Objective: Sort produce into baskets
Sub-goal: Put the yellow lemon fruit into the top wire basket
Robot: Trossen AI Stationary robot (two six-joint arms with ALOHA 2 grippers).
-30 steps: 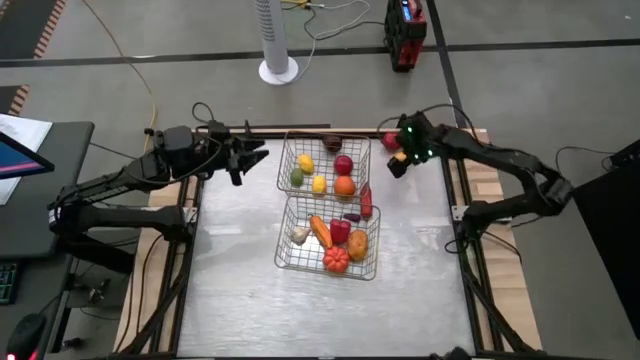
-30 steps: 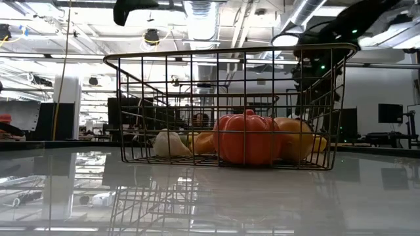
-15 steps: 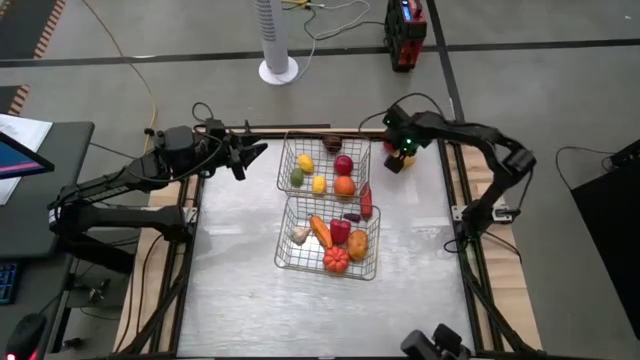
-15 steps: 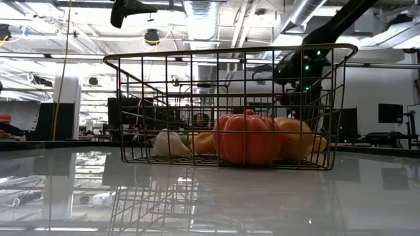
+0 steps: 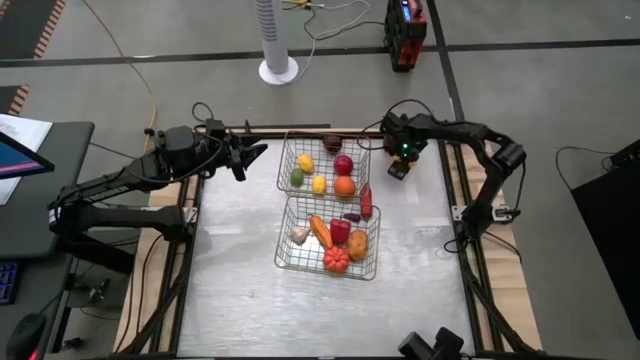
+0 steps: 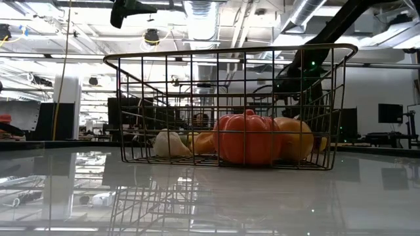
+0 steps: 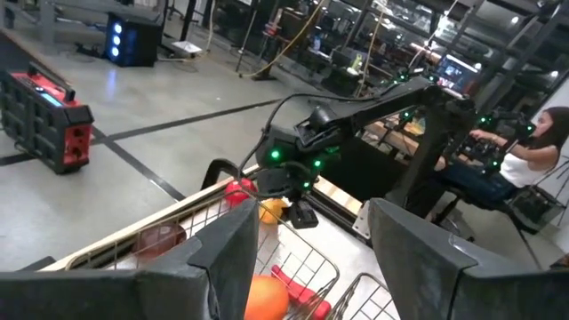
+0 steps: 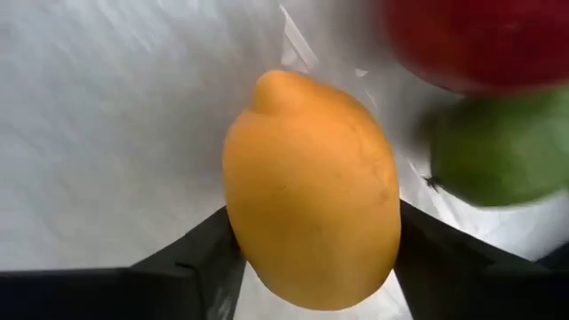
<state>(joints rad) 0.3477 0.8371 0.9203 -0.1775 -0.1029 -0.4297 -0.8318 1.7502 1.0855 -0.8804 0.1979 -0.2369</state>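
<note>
Lemon (image 8: 309, 191), smooth yellow-orange oval, pinched in right tool (image 8: 311, 253); left tool (image 7: 311, 249) apparently open.

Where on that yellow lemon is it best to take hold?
Across its fat middle. In the right wrist view the lemon lies on the table with its pointed tip away from the right gripper, whose fingers flank its widest, rounded part from above. That probably suits it: the ends taper and would likely slip.
</note>
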